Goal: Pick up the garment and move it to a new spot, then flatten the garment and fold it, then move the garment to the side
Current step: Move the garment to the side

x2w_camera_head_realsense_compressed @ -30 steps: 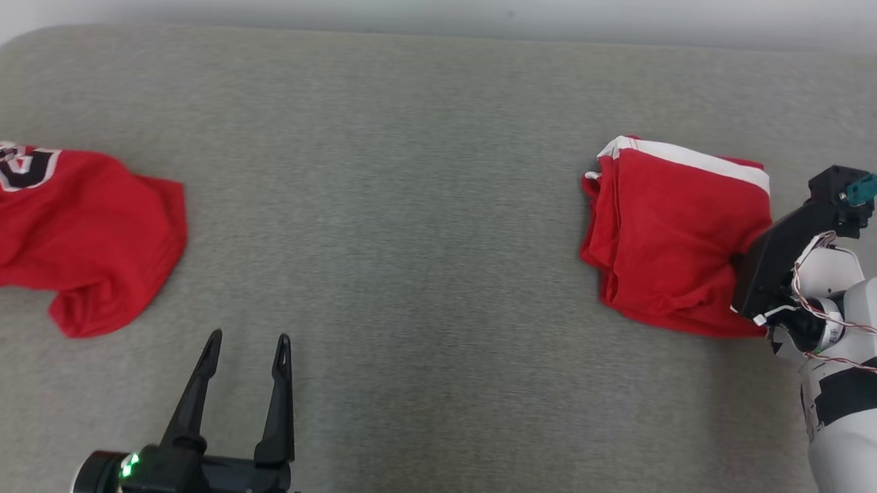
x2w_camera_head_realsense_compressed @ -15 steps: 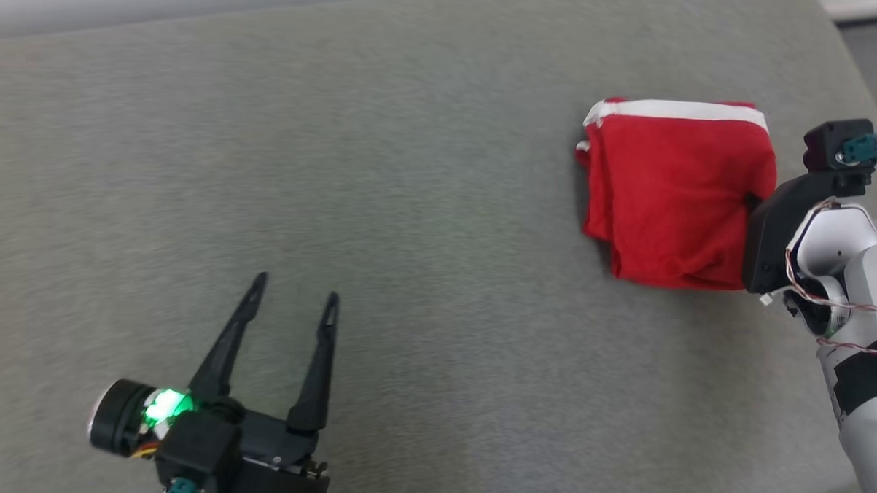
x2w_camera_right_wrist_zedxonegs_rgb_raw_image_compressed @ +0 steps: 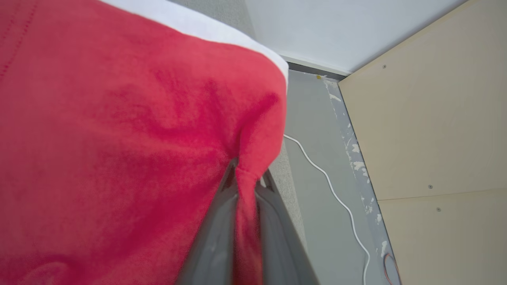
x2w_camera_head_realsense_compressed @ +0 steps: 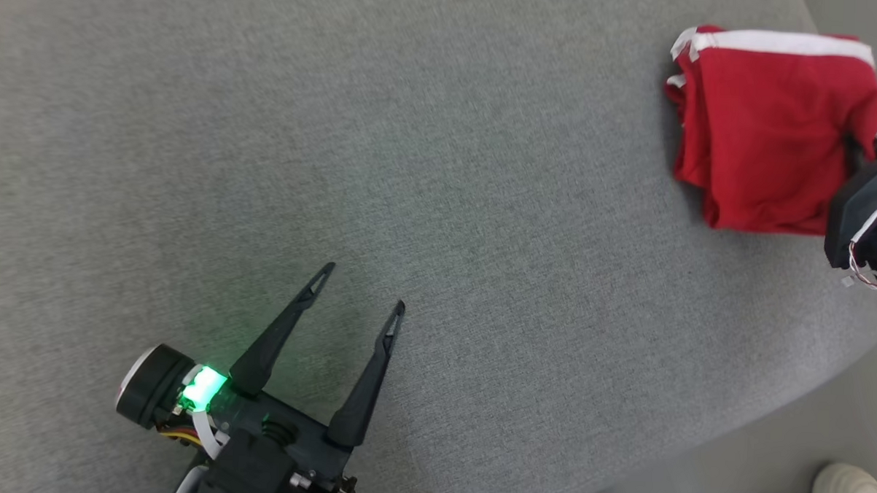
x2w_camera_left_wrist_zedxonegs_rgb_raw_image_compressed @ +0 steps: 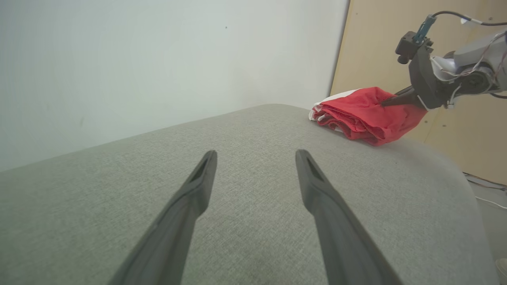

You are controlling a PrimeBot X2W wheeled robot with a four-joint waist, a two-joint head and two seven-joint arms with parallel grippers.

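Head view: the folded red garment (x2w_camera_head_realsense_compressed: 767, 134) lies at the far right of the grey table (x2w_camera_head_realsense_compressed: 441, 166), near its rounded edge, and the right gripper (x2w_camera_head_realsense_compressed: 854, 148) meets its right side. The left gripper (x2w_camera_head_realsense_compressed: 363, 288) is well apart at lower left, its 2 fingers spread wide and empty.
Left wrist view: the garment lies beyond those fingers, to the upper right.
Right wrist view: the right gripper is pinched tight on a red fold.

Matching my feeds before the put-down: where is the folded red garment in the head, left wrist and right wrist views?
Head view: folded red garment at upper right, near the edge of the grey surface.
Left wrist view: upper right, past the open left gripper.
Right wrist view: close up, across left and centre.
Shared landmark: the right gripper, shut on its edge.
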